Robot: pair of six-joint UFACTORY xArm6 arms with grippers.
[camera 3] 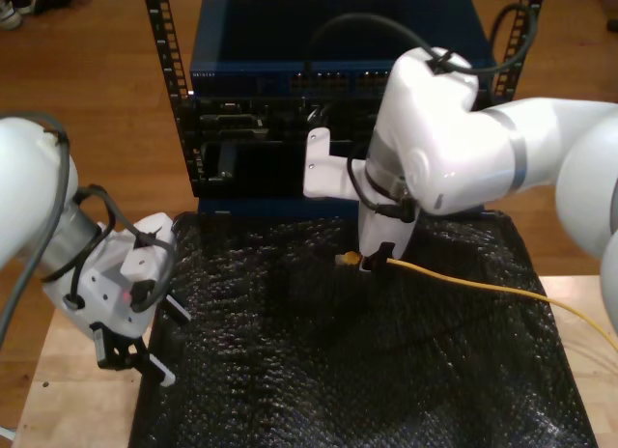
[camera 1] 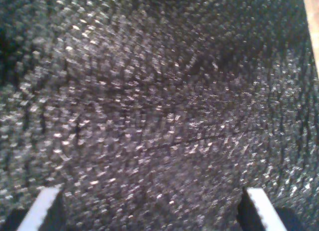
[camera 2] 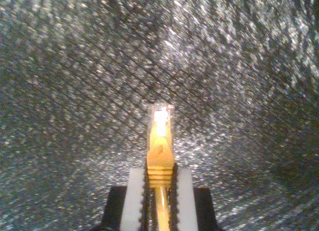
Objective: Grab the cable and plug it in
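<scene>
The blue switch rack (camera 3: 333, 76) stands beyond the far edge of the black bubbled mat (camera 3: 386, 371). The second gripper (camera 3: 375, 260) is clamped on the yellow cable (camera 3: 483, 286), clear plug (camera 2: 160, 119) pointing forward from its jaws. The first gripper (camera 1: 149, 211) hangs spread wide, empty.

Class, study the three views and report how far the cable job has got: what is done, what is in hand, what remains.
Done: my second pincer is shut on the yellow cable just behind its clear plug. In hand: the plug is held above the black mat, in front of the rack. Left: seating the plug in a port. My first pincer is open over the mat, holding nothing.
</scene>
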